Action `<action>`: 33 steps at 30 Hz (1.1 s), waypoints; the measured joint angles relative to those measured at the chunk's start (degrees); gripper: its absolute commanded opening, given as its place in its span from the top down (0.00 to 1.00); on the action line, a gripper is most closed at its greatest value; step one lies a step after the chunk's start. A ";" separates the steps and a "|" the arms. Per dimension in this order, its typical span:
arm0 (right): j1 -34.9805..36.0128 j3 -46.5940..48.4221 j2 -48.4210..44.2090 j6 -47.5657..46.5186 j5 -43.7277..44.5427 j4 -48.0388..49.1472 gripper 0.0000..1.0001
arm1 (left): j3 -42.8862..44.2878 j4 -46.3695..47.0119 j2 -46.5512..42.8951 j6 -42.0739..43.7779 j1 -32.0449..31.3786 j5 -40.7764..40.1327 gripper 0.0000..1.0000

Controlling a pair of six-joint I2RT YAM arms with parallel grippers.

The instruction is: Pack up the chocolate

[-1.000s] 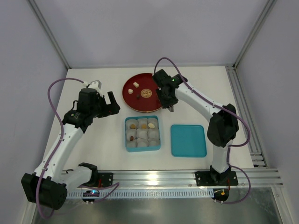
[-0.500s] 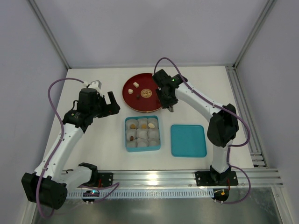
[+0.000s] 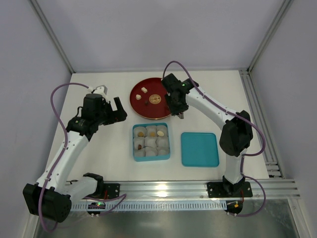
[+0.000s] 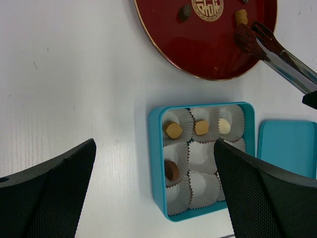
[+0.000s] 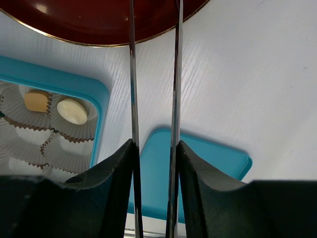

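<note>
Desk [image 3: 99,84]: white flat surface carrying everything listed here.
Black left gripper [image 4: 154,144]: at the left, raised above the desk and apart from every object; jaws spread wide, nothing between its mesh-textured fingers [image 4: 54,193].
Teal square plastic box [image 4: 157,163]: mid-desk, just in front of the plate, lined with nine crinkled white paper cups [image 4: 203,186], three by three.
Chocolate in the box: a round tan chocolate [image 4: 173,130], a second tan piece [image 4: 201,127] and a cream-white piece [image 4: 224,126] fill the row nearest the plate, one per cup; a dark brown piece [image 4: 171,170] sits in the middle row's left cup.
Dark red round plate with gold rim and emblem [image 4: 218,54]: behind the box; several loose pieces lie on it, among them one dark brown [image 4: 185,10], one tan [image 4: 241,16] and two cream-white [image 3: 143,89].
Black right gripper [image 4: 252,33]: carries two long thin metal blades [image 5: 132,74]; jaws parted, a clear gap between the blades with nothing in it; brown tips over the plate, just beside the tan piece, contact cannot be told.
Teal flat lid [image 3: 199,148]: on the desk right of the box, a strip of desk between them.
</note>
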 measured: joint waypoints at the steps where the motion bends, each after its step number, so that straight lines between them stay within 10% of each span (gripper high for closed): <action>1: 0.09 0.00 0.00 0.00 0.00 -0.07 0.58 | 0.00 0.00 0.00 -0.02 0.02 0.00 0.00; 33: 0.22 1.95 0.00 -0.04 0.00 -1.22 0.66 | 0.00 0.00 0.00 -0.02 0.46 0.46 0.00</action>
